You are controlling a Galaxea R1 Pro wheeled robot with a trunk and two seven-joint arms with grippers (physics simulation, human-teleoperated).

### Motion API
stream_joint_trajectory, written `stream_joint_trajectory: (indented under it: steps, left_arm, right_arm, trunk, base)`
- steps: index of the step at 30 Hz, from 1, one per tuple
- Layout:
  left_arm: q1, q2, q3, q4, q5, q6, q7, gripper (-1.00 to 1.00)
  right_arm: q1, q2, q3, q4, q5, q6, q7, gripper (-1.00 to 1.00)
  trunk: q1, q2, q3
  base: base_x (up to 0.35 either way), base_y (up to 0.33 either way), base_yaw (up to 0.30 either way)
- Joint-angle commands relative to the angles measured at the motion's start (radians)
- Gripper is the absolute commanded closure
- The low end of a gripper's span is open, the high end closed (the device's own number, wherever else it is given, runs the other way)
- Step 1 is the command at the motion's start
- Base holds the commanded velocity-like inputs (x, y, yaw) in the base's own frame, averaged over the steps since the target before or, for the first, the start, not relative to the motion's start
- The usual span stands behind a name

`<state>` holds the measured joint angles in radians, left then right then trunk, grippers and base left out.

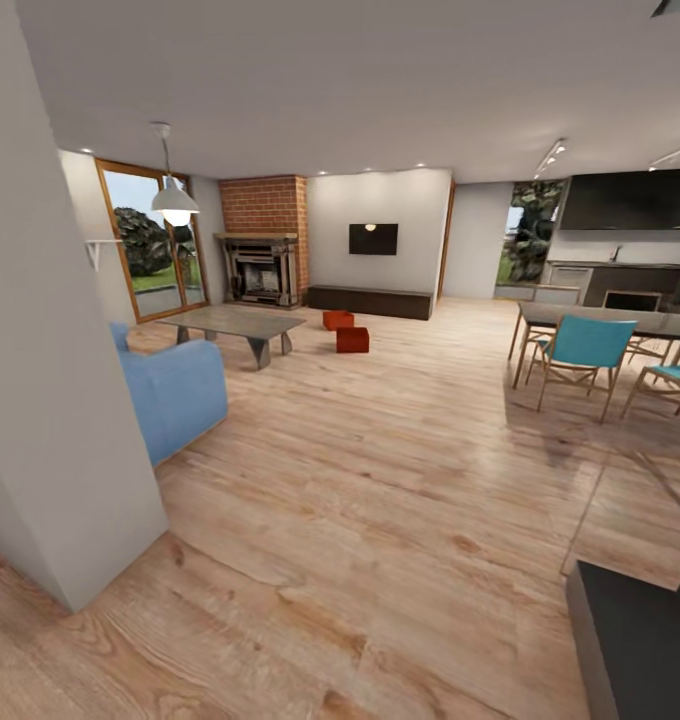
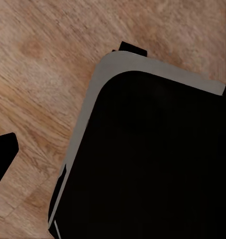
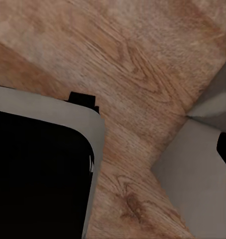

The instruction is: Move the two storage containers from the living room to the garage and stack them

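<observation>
We're looking across a wide living room laid with light wood plank flooring (image 1: pixel 380 480), and far off, near the far wall, sit the two orange-red rectangular storage containers (image 1: pixel 352 340) on the planks. One lies a little nearer the camera; the other orange-red bin (image 1: pixel 338 320) sits just behind it and slightly left, the two close together, though from here I can't tell whether they touch. Both rest on the wood floor just right of the low grey coffee table (image 1: pixel 235 325) and in front of the long dark low bench (image 1: pixel 370 301) along the wall.

Above that bench hangs a black wall TV (image 1: pixel 373 239), and to its left stands the red brick fireplace (image 1: pixel 265 240). A blue armchair (image 1: pixel 175 395) sits at the near left beside a plain white wall corner (image 1: pixel 50 400). Over on the right, teal dining chairs (image 1: pixel 580 350) are drawn up around a dark dining table (image 1: pixel 605 320).

The left wrist camera shows wood planks and the robot's black base with a grey rim (image 2: pixel 147 159); the right wrist camera shows the same black base (image 3: pixel 38 174). Neither claw's fingers can be made out, so how far they're open, or whether they hold anything, I cannot tell.
</observation>
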<state>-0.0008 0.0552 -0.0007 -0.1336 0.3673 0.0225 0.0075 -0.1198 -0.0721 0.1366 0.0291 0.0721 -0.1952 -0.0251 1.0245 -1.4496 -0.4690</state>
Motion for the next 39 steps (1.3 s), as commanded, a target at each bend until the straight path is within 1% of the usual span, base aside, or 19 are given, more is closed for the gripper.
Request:
stream_joint_trajectory:
  steps: [1, 34, 39]
  left_arm:
    - [0.0, 0.0, -0.001, -0.001, 0.005, 0.002, 0.001, -1.0]
    - [0.0, 0.0, -0.001, -0.001, 0.005, 0.003, 0.001, -1.0]
    - [0.0, 0.0, 0.0, -0.001, 0.006, 0.002, 0.001, -1.0]
  right_arm:
    - [-0.001, 0.0, 0.003, 0.003, 0.008, -0.005, -0.003, -1.0]
    - [-0.001, -0.002, 0.003, 0.003, 0.009, -0.009, -0.003, -1.0]
    - [-0.001, -0.005, 0.005, 0.003, 0.009, -0.008, -0.003, -1.0]
  trunk:
    - [0.001, 0.0, -0.001]
    - [0.001, 0.0, -0.001]
    - [0.001, 0.0, -0.001]
  base:
    - [0.324, 0.0, 0.0]
    - [0.324, 0.0, 0.0]
    - [0.324, 0.0, 0.0]
